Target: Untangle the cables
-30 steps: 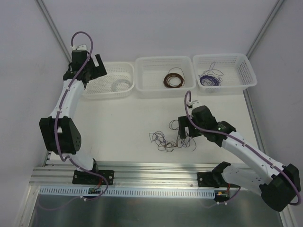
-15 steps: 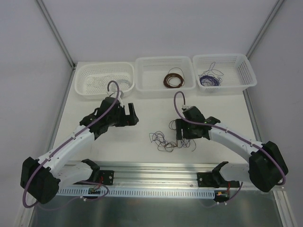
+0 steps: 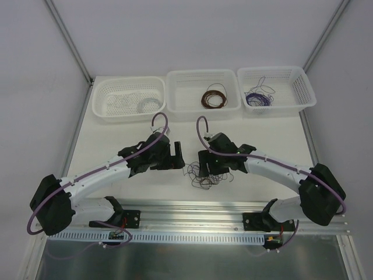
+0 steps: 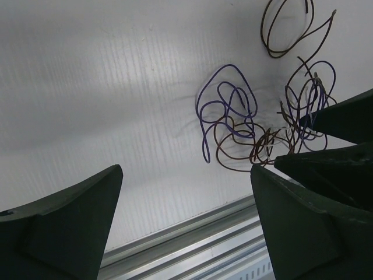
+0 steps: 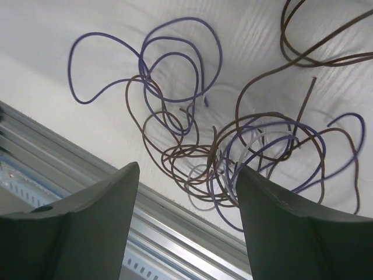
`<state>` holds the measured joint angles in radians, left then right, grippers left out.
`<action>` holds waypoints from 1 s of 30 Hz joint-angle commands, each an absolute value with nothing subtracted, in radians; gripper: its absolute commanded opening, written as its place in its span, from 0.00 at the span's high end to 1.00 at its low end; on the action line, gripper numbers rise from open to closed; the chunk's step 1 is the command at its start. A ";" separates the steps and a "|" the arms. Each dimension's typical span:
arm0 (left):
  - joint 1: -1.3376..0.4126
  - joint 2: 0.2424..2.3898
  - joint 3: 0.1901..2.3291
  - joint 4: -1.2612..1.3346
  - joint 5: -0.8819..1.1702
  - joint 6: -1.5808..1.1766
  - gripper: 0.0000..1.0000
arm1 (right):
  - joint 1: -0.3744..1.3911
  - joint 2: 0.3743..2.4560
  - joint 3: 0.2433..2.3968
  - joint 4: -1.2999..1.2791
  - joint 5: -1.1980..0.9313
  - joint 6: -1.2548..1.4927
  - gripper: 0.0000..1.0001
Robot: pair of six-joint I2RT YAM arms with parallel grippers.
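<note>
Both arms stretch low and inward, claws facing each other over the cables (image 3: 197,175).
The left claw (image 3: 175,155) and right claw (image 3: 204,165) are spread wide, pinching nothing; the purple, brown and grey tangle lies on the worktop (image 3: 116,134) between them.

From above, the right gripper (image 3: 205,166) hides the 2 o'clock side of the cables (image 3: 198,179); in the right wrist view, brown loops run off-frame at 1 o'clock.
</note>
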<state>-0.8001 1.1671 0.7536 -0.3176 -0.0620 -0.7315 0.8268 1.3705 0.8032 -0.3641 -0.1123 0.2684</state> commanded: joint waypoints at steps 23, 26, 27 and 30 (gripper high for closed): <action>-0.896 1.367 0.838 -0.235 -0.123 -0.810 0.30 | 0.654 1.520 1.025 -0.425 0.250 0.345 0.50; -0.907 1.393 0.841 -0.229 -0.121 -0.813 0.32 | 0.652 1.566 1.023 -0.378 0.256 0.362 0.50; -0.907 1.397 0.842 -0.226 -0.121 -0.813 0.33 | 0.652 1.597 1.026 -0.367 0.256 0.364 0.50; -0.913 1.423 0.842 -0.219 -0.114 -0.819 0.35 | 0.650 1.650 1.045 -0.359 0.256 0.365 0.52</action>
